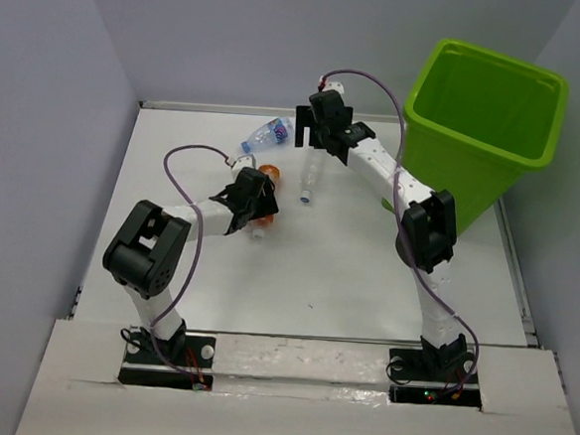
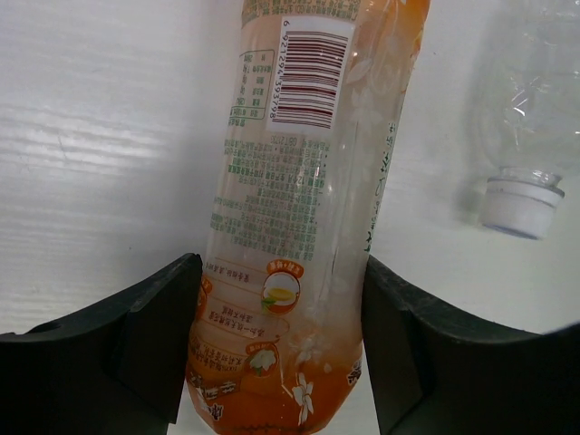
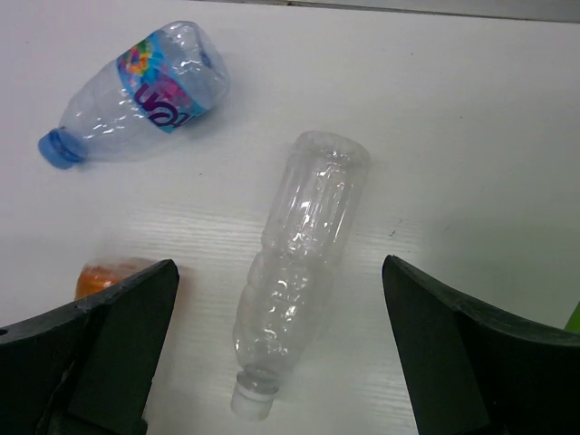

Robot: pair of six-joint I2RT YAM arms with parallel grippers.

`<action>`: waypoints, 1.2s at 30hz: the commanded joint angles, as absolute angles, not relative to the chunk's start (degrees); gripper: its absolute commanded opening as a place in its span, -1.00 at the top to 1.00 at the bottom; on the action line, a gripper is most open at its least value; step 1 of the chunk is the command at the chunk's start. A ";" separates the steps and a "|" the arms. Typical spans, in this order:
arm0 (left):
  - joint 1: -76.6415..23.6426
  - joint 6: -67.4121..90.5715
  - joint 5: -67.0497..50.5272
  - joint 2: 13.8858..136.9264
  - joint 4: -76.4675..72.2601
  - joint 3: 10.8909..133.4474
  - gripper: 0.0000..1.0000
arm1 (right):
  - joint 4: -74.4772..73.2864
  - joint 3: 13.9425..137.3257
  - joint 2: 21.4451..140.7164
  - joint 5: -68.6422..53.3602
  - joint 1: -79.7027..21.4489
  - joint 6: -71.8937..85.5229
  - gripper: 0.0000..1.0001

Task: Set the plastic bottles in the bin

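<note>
Between the fingers (image 2: 149, 340) of my left claw (image 2: 281, 308), closed on its sides, the orange bottle (image 2: 304, 181) lies on the table (image 2: 100, 136), long axis running straight away from that wrist camera, largely hidden overhead, while my right claw (image 3: 279, 272) gapes empty above the clear bottle (image 3: 304, 208), cap nearward.

The flat white table (image 1: 346, 271), faintly wood-grained, carries three plastic bottles, all lying on their sides in its far half. A crumpled clear bottle with a blue cap (image 3: 145, 91) and a blue, many-coloured label lies furthest back. Near it but apart lies a clear unlabelled bottle with a white cap (image 3: 304, 263), its cap pointing toward the near edge. Close to that cap, not touching, lies an orange-tinted bottle (image 2: 299, 227) with a printed label and barcode. Whether the lime-green plastic bin (image 1: 481, 116) stands on the table or beside its far right corner cannot be told.
</note>
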State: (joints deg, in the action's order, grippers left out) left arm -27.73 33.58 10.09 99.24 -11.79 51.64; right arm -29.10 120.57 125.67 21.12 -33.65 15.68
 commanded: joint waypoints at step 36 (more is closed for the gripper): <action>-29.45 15.21 15.83 41.40 6.07 44.48 0.00 | -19.79 104.88 106.99 23.12 -39.64 13.28 0.24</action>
State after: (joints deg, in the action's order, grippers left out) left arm -29.56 19.73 14.00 42.37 8.34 46.50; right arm -29.80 108.62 123.52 22.28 -36.03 17.61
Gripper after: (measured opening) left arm 0.734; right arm 0.499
